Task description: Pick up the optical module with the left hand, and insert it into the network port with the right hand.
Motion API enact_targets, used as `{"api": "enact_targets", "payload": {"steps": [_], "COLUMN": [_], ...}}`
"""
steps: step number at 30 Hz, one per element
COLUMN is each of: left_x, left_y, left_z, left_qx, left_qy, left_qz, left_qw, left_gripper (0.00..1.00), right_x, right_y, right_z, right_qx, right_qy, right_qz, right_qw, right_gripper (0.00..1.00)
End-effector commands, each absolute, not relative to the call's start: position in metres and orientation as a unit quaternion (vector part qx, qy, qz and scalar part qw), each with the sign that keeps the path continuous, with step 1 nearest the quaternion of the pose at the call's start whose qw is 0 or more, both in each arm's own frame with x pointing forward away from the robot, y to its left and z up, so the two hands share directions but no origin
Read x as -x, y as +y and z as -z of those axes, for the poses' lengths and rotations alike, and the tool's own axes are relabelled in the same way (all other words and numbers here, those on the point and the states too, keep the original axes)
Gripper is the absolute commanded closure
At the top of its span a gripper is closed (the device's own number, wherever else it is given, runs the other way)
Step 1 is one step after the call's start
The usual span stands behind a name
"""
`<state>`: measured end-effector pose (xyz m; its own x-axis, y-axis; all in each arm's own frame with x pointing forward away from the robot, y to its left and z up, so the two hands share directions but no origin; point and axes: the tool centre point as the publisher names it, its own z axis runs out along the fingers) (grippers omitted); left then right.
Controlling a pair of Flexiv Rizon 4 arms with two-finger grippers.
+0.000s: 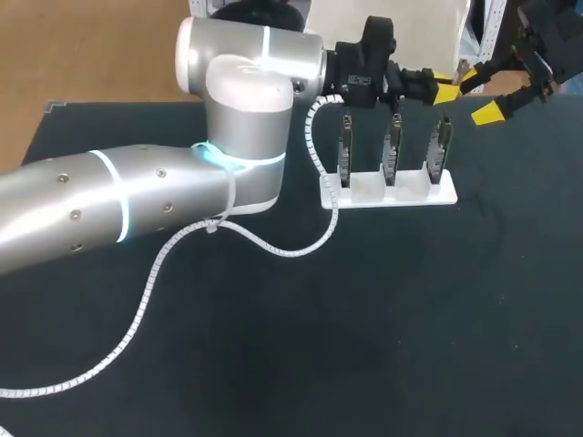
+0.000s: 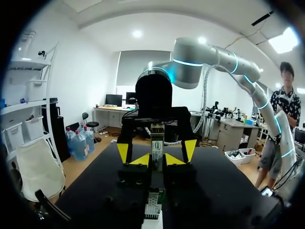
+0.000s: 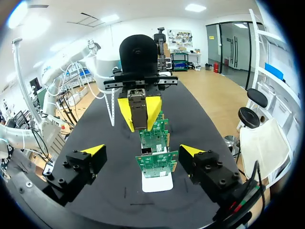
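At the far end of the table, the left gripper point(image 2: 158, 161) is clenched on the optical module point(image 2: 157, 142), a slim rectangular metal bar with a pale label on its face. Its two wedge-shaped yellow tips press the module from both sides and hold it upright, above the row of boards. The left arm point(image 1: 137, 200) is a thick, smooth silver tube with a glowing ring at its joint. It reaches across from the left side of the table, and a white spiral-wrapped cable point(image 1: 146, 300) trails loosely from it over the surface.

Under the held module stands a white plastic rack point(image 1: 387, 194), a flat slotted base carrying three thin green circuit boards point(image 1: 393, 150) on edge, one behind the other. Directly below the left gripper, a perforated metal port cage point(image 2: 152, 206) sits on the top edge of a board.

The right gripper point(image 3: 143, 151) faces the left one from the opposite end of the rack. It is released, with its blocky black fingers spread wide on either side of the nearest board and touching nothing. Its yellow tips are well apart from the module.

The table point(image 1: 364, 319) is covered in a matte black, slightly felt-like sheet.
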<state>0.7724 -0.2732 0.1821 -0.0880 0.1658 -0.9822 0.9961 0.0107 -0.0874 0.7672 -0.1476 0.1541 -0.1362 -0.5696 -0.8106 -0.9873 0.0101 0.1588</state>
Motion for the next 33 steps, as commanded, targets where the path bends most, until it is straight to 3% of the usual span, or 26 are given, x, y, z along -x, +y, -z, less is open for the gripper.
{"api": "enact_targets", "payload": {"steps": [1, 33], "left_x": [-0.773, -0.772], "left_y": [-0.273, -0.273], "left_z": [-0.181, -0.180], "left_qx": [-0.518, -0.523], "left_qy": [0.561, 0.558], "left_qz": [0.479, 0.482], "left_qw": [0.433, 0.429], "left_gripper": [1.00, 1.00], "right_x": [-0.766, -0.773], "right_y": [-0.147, -0.154], "right_z": [-0.154, -0.193], "right_qx": [0.595, 0.594], "right_qy": [0.654, 0.650], "right_qz": [-0.373, -0.349], "right_qw": [0.280, 0.321], "right_gripper": [0.00, 0.00]}}
